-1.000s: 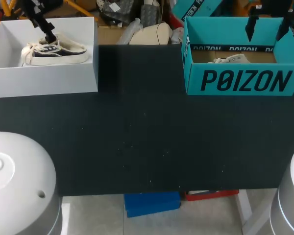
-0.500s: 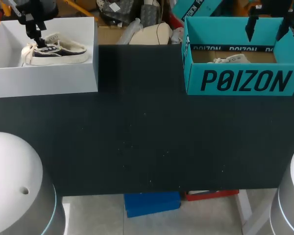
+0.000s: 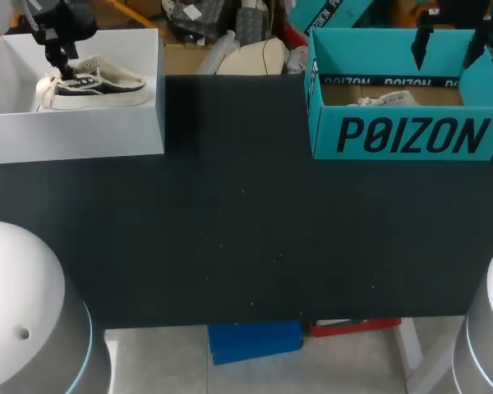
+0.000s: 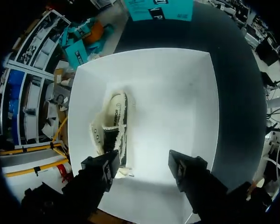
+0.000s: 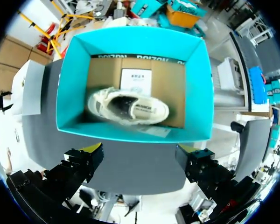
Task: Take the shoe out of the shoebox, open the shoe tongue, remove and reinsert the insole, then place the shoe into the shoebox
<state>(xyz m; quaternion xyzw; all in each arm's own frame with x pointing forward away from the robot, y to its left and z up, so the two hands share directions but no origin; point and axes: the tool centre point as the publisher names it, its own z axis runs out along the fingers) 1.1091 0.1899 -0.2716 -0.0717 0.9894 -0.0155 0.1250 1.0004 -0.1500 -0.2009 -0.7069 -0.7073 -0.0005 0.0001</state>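
Ahead of my left gripper, fingers spread and empty, a cream-and-black canvas sneaker lies in the white cardboard shoebox; the take-out step seems in hand, needing centring, lowering, then closing.

Walls of white box ring shoe; bare floor beside; wall-side gap seemingly tight.
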